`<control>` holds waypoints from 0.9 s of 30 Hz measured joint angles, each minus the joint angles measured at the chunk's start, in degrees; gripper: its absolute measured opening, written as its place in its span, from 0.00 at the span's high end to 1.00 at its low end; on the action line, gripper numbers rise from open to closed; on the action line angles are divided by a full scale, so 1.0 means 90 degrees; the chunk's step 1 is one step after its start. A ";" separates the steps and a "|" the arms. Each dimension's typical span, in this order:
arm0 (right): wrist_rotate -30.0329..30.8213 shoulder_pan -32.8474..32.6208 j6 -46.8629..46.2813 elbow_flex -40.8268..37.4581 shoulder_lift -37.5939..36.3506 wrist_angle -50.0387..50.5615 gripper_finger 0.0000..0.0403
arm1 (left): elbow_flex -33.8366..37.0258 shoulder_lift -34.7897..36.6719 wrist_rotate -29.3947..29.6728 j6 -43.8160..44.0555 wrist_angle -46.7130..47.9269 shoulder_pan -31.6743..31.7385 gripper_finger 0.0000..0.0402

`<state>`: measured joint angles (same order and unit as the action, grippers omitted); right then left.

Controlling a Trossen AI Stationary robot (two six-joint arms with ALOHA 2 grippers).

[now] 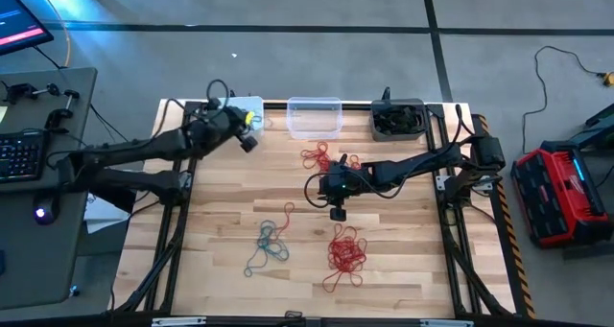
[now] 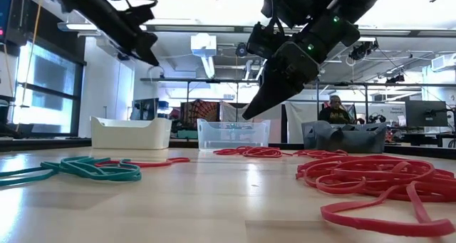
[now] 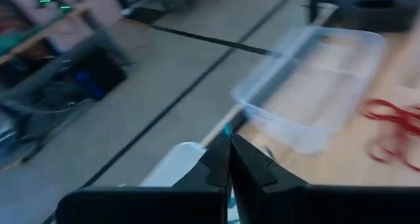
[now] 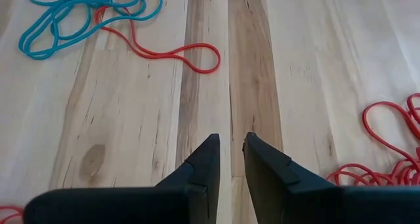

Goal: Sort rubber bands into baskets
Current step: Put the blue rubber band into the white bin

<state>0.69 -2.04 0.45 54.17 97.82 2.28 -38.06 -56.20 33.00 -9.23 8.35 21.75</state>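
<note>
My left gripper (image 3: 230, 137) is shut and hovers at the far left by the white basket (image 1: 246, 108), with a speck of teal rubber band at its tips. My right gripper (image 4: 231, 140) hangs over the table's middle (image 1: 338, 212), its fingers a little apart with nothing between them. Teal rubber bands (image 1: 269, 245) and a red bunch (image 1: 345, 252) lie flat on the near half of the table. A single red loop (image 4: 190, 53) lies beside the teal ones. More red bands (image 1: 322, 156) lie in front of the clear basket (image 1: 315, 116). The dark grey basket (image 1: 398, 119) holds dark bands. My left gripper pinches a teal rubber band between its two fingers; only a small bit (image 3: 227, 129) peeps out at the tips, and the fingers hide the rest. The fingers slant down toward the table's far edge, held clear of the table beside the white basket's rim (image 3: 177, 161).
The three baskets stand in a row along the far edge. Black cables (image 1: 403, 169) run along the right arm. Bare wood lies between the two arms and along the table's left side. A desk with a keyboard (image 1: 19, 154) stands off the table's left.
</note>
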 joint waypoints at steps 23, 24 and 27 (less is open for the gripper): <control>-0.0002 0.0000 -0.0095 0.0001 0.0000 -0.0002 0.85 | -0.0002 -0.1096 -0.1509 0.0008 0.1196 0.2154 1.00; -0.0002 0.0000 -0.0246 0.0000 0.0000 0.0000 0.85 | -0.0002 -0.1205 -0.1593 0.0004 0.1198 0.2177 1.00; -0.0003 0.0001 -0.0653 0.0000 0.0000 0.0002 0.85 | -0.0002 -0.1497 -0.1834 -0.0034 0.1214 0.2216 1.00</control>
<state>0.66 -2.03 -5.43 54.17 97.82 2.31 -38.09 -69.67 16.49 -9.54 19.28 41.69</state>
